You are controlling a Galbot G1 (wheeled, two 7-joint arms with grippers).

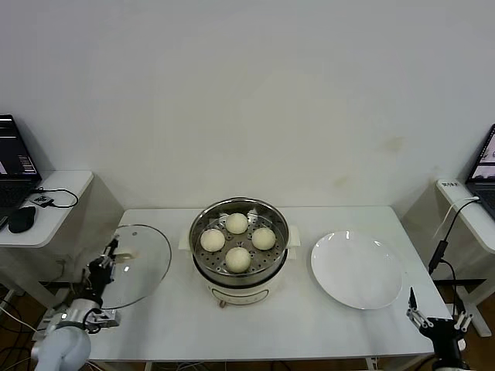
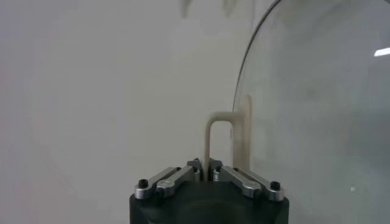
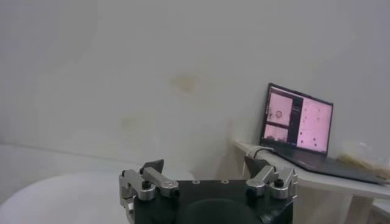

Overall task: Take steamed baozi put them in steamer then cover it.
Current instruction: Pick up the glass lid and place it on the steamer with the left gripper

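Note:
The steamer point(image 1: 240, 274) stands mid-table with several steamed baozi point(image 1: 237, 259) on its perforated tray. The cover point(image 1: 143, 270), a clear glass lid, is tilted at the table's left edge. My left gripper point(image 1: 112, 251) is shut on the cover's cream-white bar handle point(image 2: 210, 143), and the glass point(image 2: 317, 109) fills the side of the left wrist view. My right gripper point(image 1: 437, 321) is open and empty, held well above the table's front right corner; it also shows in the right wrist view point(image 3: 207, 173).
A flat white plate point(image 1: 356, 270) lies on the table right of the steamer. Side desks with laptops stand at far left point(image 1: 15, 166) and far right point(image 3: 298, 119). A cable point(image 1: 442, 247) hangs by the right table edge.

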